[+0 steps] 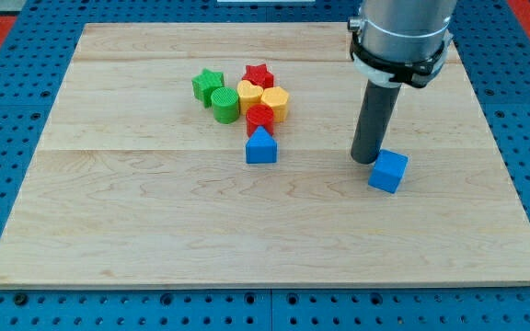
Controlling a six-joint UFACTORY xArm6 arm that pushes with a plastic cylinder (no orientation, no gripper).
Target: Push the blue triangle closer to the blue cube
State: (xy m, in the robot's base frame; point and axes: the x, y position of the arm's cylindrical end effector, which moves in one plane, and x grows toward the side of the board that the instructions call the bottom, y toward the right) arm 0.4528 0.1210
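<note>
The blue triangle (261,147) sits near the middle of the wooden board, just below a red cylinder (259,118). The blue cube (388,171) lies to the view's right of it, well apart. My tip (366,160) rests on the board right beside the cube's upper left corner, touching or nearly touching it. The rod stands between the triangle and the cube, much nearer the cube.
A cluster sits above the triangle: a green star (208,85), a green cylinder (225,105), a red star (259,74), a yellow heart (249,94) and a yellow block (276,101). The board (155,221) lies on a blue perforated table.
</note>
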